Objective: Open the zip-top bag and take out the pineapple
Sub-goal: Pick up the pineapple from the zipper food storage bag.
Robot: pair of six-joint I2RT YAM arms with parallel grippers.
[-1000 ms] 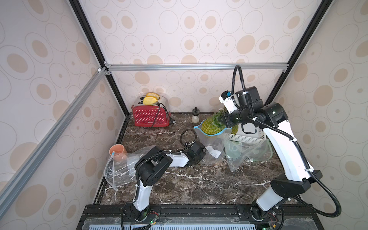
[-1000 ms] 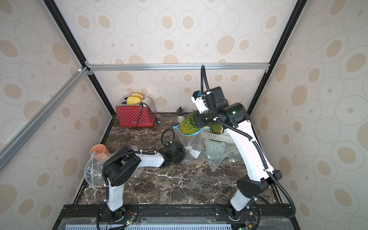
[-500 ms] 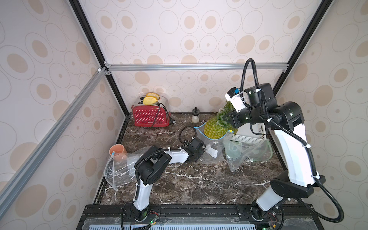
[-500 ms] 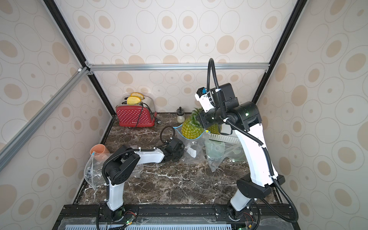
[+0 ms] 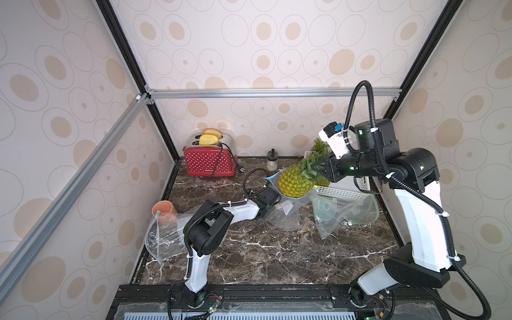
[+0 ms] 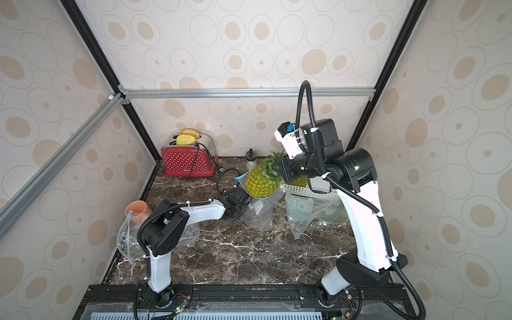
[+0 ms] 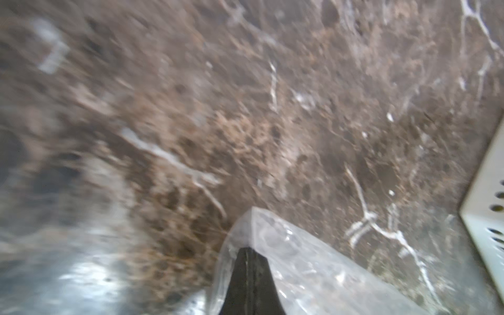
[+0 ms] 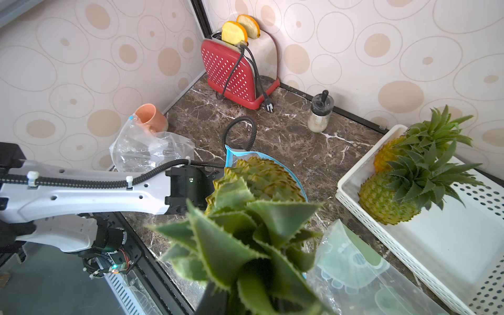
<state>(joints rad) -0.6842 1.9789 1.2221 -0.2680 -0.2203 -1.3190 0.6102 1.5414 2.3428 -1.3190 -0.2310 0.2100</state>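
In a top view the yellow-green pineapple [image 5: 295, 181] hangs above the table, lower half inside the blue-rimmed mouth of the zip-top bag [image 5: 285, 213]; the right gripper [image 5: 318, 166] clamps its crown. Left wrist: the left gripper [image 7: 246, 252], jaws together, pinches bag film. Right wrist: a white basket [image 8: 436, 240] holds two more pineapples [image 8: 387, 196].

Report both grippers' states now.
Left gripper: closed on the zip-top bag.
Right gripper: closed on the pineapple, by its crown.
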